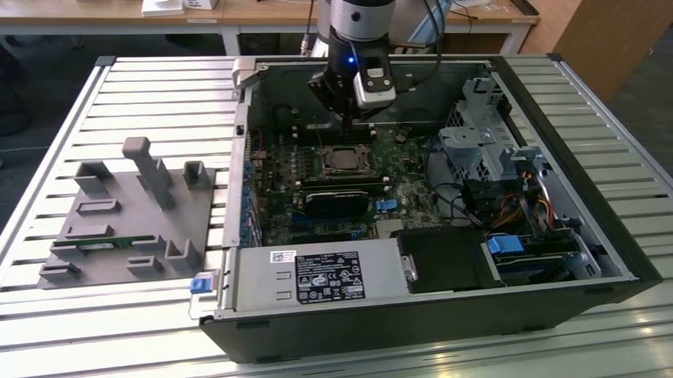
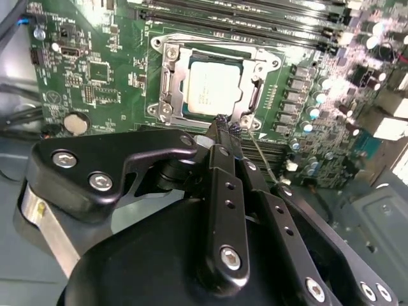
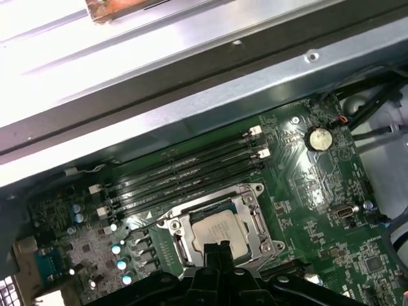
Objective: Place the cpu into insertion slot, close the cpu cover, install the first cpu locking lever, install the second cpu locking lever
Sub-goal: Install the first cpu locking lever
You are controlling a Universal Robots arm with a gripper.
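The cpu [image 2: 213, 89] [image 3: 215, 229], a dull silver square, lies in the insertion slot [image 1: 342, 160] on the green board. The silvery cpu cover [image 2: 167, 76] [image 3: 260, 220] lies flat around it, framing the chip through its window. My gripper [image 2: 222, 122] [image 3: 217, 247] [image 1: 355, 120] is shut with nothing between its black fingers. Its tips hover at the socket's edge, just beside the chip. A thin wire locking lever [image 2: 262, 156] [image 3: 145, 223] sticks out slantwise from the socket's corner, close to the fingertips.
Black memory slots [image 3: 185, 175] run alongside the socket. The open computer case [image 1: 589, 236] holds a labelled power-supply box [image 1: 315, 276], a drive cage [image 1: 478, 150] and cables. A grey fixture block [image 1: 131, 213] sits on the slatted table at the exterior view's left.
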